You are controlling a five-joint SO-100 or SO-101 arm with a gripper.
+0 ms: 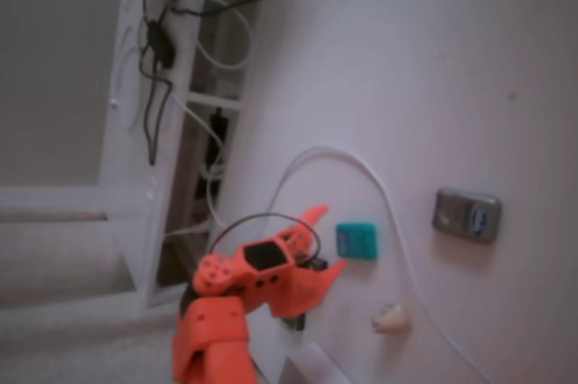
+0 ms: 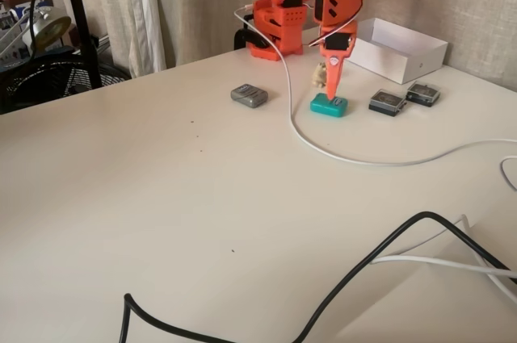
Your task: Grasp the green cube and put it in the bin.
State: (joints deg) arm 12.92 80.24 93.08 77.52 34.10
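Your orange claw [image 1: 327, 241] spread wide beside the green cube [image 1: 357, 239], tips down at the cube [image 2: 329, 105] on the bench [image 2: 161, 198], the bin [image 2: 396, 48] behind, grey device [image 2: 249, 95] nearby.

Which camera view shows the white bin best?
The fixed view across the table shows the bin best: an open white box behind the arm, right of the green cube. The other fixed view, looking down, does not show it.

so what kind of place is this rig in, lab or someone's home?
Looks like a home room, not a lab: curtains behind the white table, a fan on the floor, loose cables trailing across the top.
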